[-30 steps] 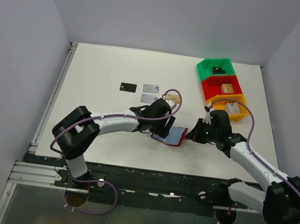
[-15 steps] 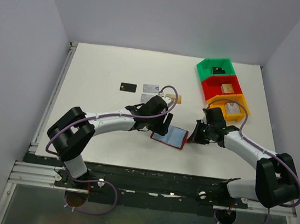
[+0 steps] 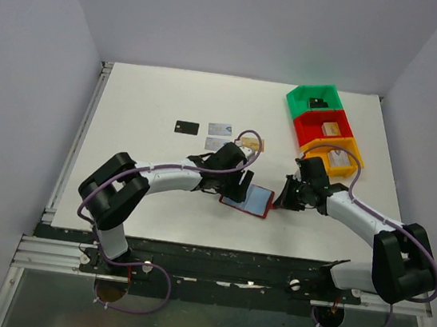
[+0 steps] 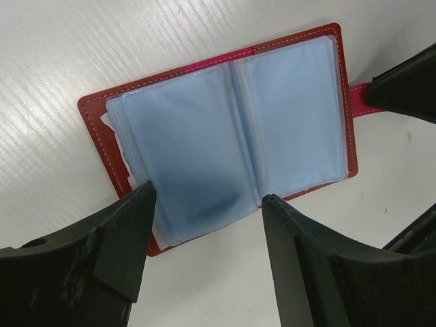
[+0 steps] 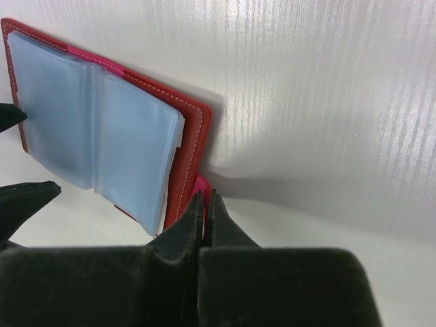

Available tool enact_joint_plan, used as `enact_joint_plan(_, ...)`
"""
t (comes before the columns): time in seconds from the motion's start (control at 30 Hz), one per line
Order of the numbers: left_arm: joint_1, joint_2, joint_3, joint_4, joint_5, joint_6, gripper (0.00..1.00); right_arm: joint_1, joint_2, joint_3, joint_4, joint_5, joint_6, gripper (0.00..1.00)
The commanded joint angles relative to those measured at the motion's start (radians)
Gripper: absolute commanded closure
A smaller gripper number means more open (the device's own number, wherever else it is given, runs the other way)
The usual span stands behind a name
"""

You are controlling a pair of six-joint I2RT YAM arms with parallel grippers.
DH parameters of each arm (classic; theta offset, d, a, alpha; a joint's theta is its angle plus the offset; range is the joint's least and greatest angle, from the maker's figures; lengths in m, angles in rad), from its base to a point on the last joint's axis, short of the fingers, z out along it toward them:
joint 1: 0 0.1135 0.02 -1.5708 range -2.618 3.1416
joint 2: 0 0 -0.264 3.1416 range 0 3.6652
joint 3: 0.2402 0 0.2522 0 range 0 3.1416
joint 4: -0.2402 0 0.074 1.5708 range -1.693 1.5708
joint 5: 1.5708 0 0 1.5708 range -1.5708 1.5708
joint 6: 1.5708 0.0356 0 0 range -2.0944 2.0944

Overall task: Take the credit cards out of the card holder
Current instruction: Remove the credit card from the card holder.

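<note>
Since a moment ago, the left gripper [image 4: 208,197] has stayed over the open card holder [image 4: 225,122], with its fingers spread wide over the blue plastic sleeves and gripping nothing. The right gripper [image 5: 204,204] stays pinched together on the snap tab [image 5: 202,185], pinning the holder near the front middle of the table [image 3: 146,98]. Four credit cards [image 3: 220,128] lie beyond it, and a dark patch in one sleeve may be the fifth, or only shadow.

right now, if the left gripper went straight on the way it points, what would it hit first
Most likely the open card holder: the left gripper, jaws open, points at its light blue sleeves, which lie straight ahead. How far above them it hangs is unclear.
</note>
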Motion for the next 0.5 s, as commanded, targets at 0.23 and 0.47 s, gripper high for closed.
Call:
enact_joint_plan(0.23, 0.001, 0.046, 0.035, 0.034, 0.129, 0.008, 0.26, -0.006, 0.003, 0.015, 0.006, -0.021, 0.01, 1.0)
enact_joint_plan(0.47, -0.013, 0.079, 0.068, 0.032, 0.201, 0.035, 0.27, -0.006, 0.006, 0.015, 0.007, -0.025, 0.012, 1.0)
